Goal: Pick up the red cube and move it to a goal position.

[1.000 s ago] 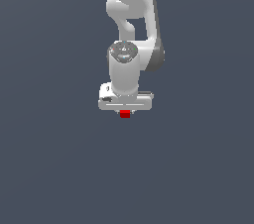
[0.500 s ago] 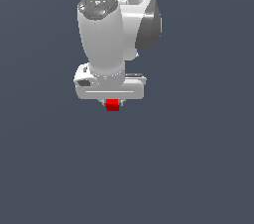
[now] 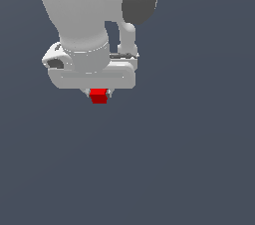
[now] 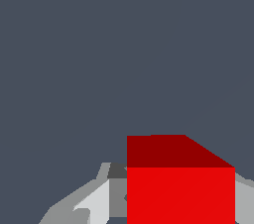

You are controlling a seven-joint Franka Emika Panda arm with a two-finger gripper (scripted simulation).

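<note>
Red cube (image 3: 99,96) | bright front, darker side (small, plain) | jaws clamped on it

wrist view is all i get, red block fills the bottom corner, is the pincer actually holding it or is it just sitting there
Observer: The red cube sits between the fingers just under the white pincer, which looks shut on it.
Operator: is anything under it
Observer: In the exterior view only plain grey background shows below the cube; I cannot tell how high it is.
Operator: how big is it next to the hand
Observer: Much narrower than the pincer body, and roughly centred beneath it.
</note>
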